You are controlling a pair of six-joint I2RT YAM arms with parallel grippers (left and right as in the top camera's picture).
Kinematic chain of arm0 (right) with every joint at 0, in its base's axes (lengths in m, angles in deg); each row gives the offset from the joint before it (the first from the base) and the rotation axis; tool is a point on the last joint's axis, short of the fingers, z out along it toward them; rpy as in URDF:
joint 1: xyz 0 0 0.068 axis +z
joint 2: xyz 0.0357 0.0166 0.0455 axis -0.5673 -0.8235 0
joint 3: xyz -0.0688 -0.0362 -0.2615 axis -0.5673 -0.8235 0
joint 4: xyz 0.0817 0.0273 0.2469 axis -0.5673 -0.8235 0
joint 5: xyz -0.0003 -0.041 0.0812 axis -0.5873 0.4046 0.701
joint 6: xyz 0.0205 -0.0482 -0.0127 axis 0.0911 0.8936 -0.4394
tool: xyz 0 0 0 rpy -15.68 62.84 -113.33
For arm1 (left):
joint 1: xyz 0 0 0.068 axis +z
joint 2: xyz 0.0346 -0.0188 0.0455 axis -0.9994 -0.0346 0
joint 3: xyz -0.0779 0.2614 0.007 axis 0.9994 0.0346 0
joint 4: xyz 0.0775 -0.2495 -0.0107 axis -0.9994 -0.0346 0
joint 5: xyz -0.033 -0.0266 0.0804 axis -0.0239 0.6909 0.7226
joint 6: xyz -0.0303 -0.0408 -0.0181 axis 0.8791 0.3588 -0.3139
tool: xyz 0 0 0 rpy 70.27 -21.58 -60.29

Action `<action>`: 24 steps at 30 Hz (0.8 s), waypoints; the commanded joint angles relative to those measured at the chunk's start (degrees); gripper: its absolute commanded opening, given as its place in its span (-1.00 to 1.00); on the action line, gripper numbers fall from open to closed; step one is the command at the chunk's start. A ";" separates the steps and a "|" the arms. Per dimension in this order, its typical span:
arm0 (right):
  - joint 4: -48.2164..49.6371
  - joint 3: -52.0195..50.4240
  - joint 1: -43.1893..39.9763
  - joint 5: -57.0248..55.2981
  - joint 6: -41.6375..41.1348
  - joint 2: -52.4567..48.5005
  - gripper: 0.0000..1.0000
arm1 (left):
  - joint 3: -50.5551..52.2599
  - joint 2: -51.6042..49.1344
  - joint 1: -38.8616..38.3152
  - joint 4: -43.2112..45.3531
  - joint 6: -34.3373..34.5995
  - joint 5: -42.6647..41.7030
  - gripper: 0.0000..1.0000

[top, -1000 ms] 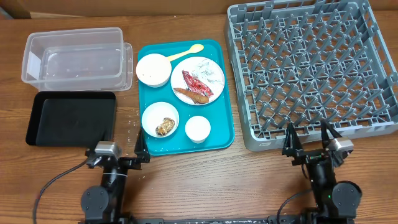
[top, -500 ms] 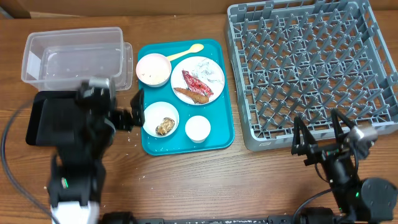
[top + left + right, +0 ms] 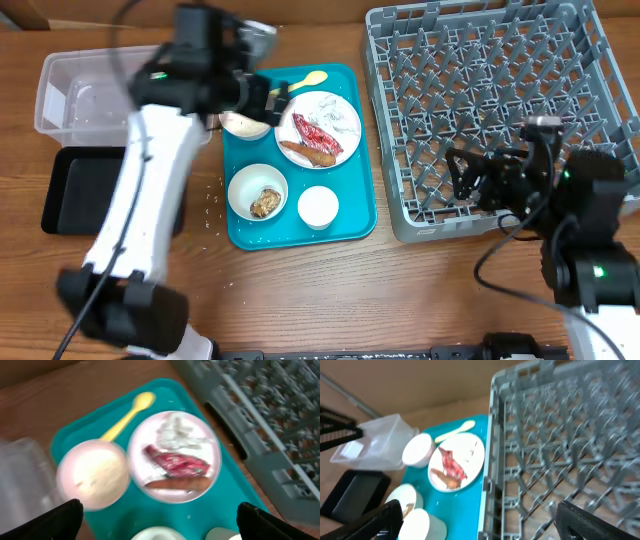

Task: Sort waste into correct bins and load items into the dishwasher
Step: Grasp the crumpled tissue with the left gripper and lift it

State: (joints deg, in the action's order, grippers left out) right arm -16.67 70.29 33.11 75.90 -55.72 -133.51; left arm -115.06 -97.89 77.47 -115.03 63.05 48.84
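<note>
Overhead view: the left gripper [image 3: 262, 100] hovers at the far-left part of the teal tray [image 3: 355, 215], over the edge of the rice bowl [image 3: 245, 122] and just beside the white plate [image 3: 318, 128]. The plate carries the red wrapper [image 3: 316, 133], the tissue [image 3: 335, 112] and a brown fried scrap [image 3: 308, 153]. The step in hand is judged to be the first waste pick, most likely the wrapper. To do it well, centre the jaws over the wrapper, descend vertically, and close on the wrapper alone, clear of the plate rim and the bowl. Lift fully before moving toward the clear tub [image 3: 90, 95] or the black tray [image 3: 85, 190], both to the left. The right gripper [image 3: 460, 180] hangs over the near-left corner of the dish rack [image 3: 500, 100] with nothing in it. Left wrist view: both fingers [image 3: 55, 520] stand at the frame's lower corners — jaws fully apart, holding and touching nothing — with the plate [image 3: 175, 457], the wrapper [image 3: 177, 462] and the yellow spoon [image 3: 127, 415] below and between them. Right wrist view: the fingers [image 3: 370, 520] are likewise spread wide and empty. The rack [image 3: 560, 450] fills the right of the frame and the plate [image 3: 457, 462] lies well off to the left.
</note>
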 commanded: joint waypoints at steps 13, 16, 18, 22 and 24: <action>-3.41 1.88 0.22 4.81 0.37 -5.40 1.00 | -1.75 -24.61 -15.15 18.69 24.06 17.70 1.00; -4.28 1.88 0.22 4.81 0.37 -5.40 1.00 | -1.75 -28.26 -15.37 16.59 28.76 19.56 1.00; -4.68 1.88 0.22 4.81 0.39 -5.40 1.00 | -1.75 -29.92 -15.37 15.47 30.14 20.11 1.00; -4.63 1.88 0.22 4.74 0.37 -5.40 1.00 | -1.75 -33.77 -15.37 15.96 30.05 20.13 1.00; -4.68 1.88 0.22 4.66 0.37 -5.40 1.00 | -1.75 -35.98 -15.37 16.48 30.08 20.11 0.97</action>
State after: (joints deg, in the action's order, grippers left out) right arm -21.37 70.34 33.11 80.23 -55.59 -139.00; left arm -116.11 -129.65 62.15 -98.99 90.89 68.62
